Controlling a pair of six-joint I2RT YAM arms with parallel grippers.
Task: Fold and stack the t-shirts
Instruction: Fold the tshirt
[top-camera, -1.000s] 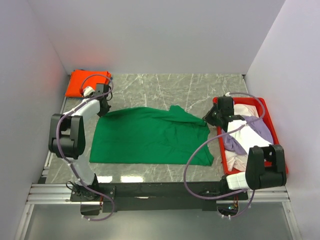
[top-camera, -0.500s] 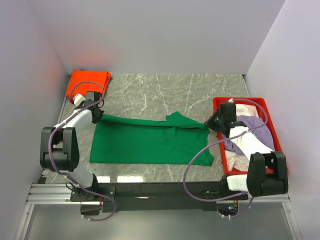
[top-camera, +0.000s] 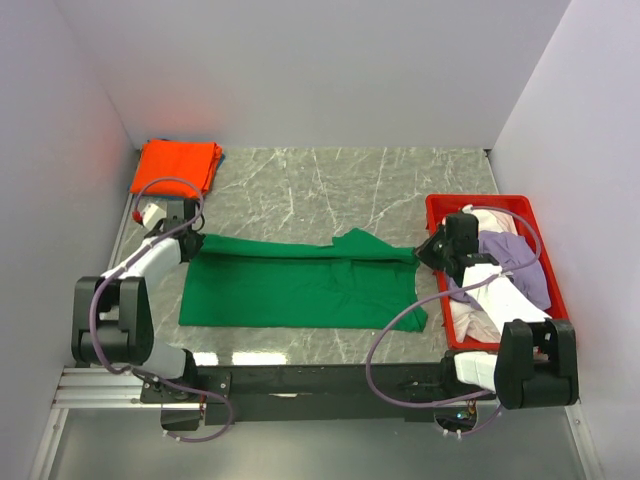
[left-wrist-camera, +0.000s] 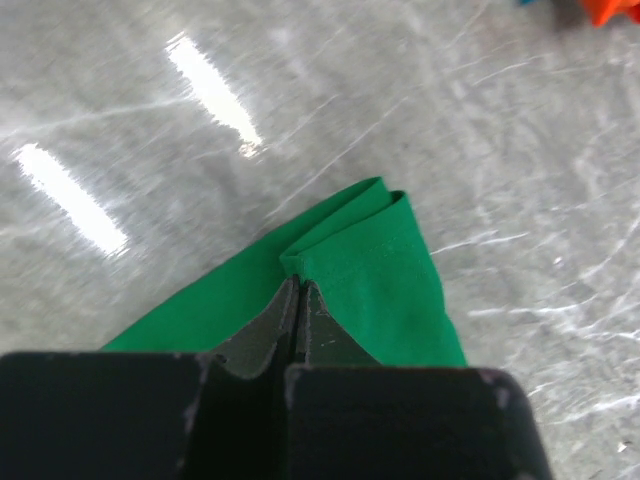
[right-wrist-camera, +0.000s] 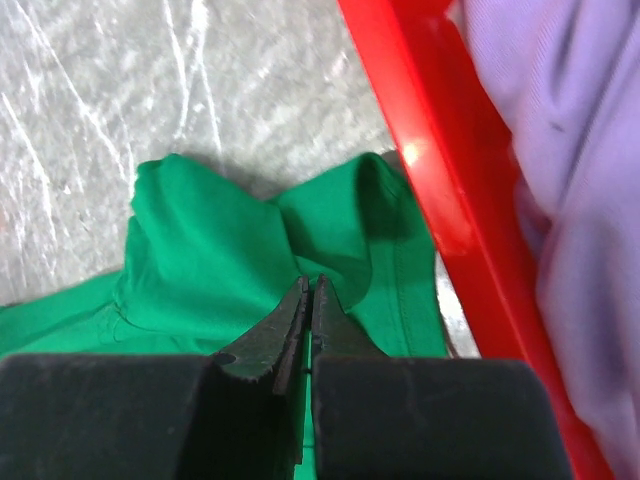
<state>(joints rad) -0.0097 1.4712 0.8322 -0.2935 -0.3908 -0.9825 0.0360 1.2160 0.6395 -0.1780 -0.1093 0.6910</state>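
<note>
The bright green t-shirt (top-camera: 300, 283) lies across the table, its far half folded toward the near edge. My left gripper (top-camera: 188, 243) is shut on its far left corner (left-wrist-camera: 375, 265), low over the table. My right gripper (top-camera: 428, 250) is shut on its far right corner (right-wrist-camera: 240, 260), beside the red tray. A folded orange t-shirt (top-camera: 176, 164) lies at the far left corner, with a bit of blue cloth (top-camera: 218, 152) at its edge. Lilac (top-camera: 512, 260) and white (top-camera: 500, 292) shirts lie bunched in the tray.
The rigid red plastic tray (top-camera: 437, 206) stands at the right edge; its wall (right-wrist-camera: 440, 190) is right next to my right gripper. White walls close in the marble table (top-camera: 350, 185) on three sides.
Both grippers have drawn the green shirt's far edge toward the near side and down, folding it into a narrower band. The left gripper moved left and nearer; the right moved slightly nearer.
</note>
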